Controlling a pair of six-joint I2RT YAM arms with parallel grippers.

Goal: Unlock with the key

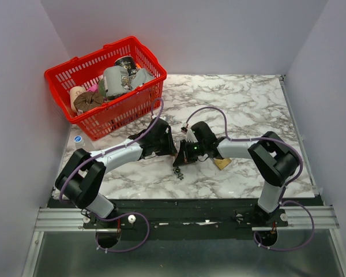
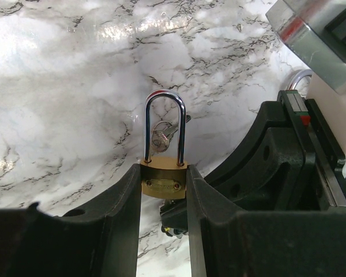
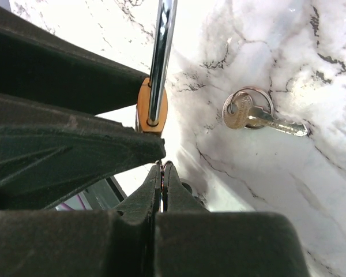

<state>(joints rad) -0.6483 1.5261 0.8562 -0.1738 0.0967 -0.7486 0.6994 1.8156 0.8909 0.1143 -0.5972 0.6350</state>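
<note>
My left gripper (image 2: 164,171) is shut on the brass padlock (image 2: 163,183), holding its body by the sides with the silver shackle (image 2: 164,124) pointing away, closed. My right gripper (image 3: 163,166) is shut just under the padlock's bottom face. A thin dark sliver pinched between its fingertips looks like the key's head, while the blade is hidden behind my left finger (image 3: 75,150). In the top view both grippers (image 1: 174,151) meet at the middle of the marble table (image 1: 248,104).
A ring with a metal spare key (image 3: 251,112) lies on the table just beyond the padlock. A second brass padlock (image 1: 222,163) sits under my right forearm. A red basket (image 1: 86,124) full of items stands at the back left.
</note>
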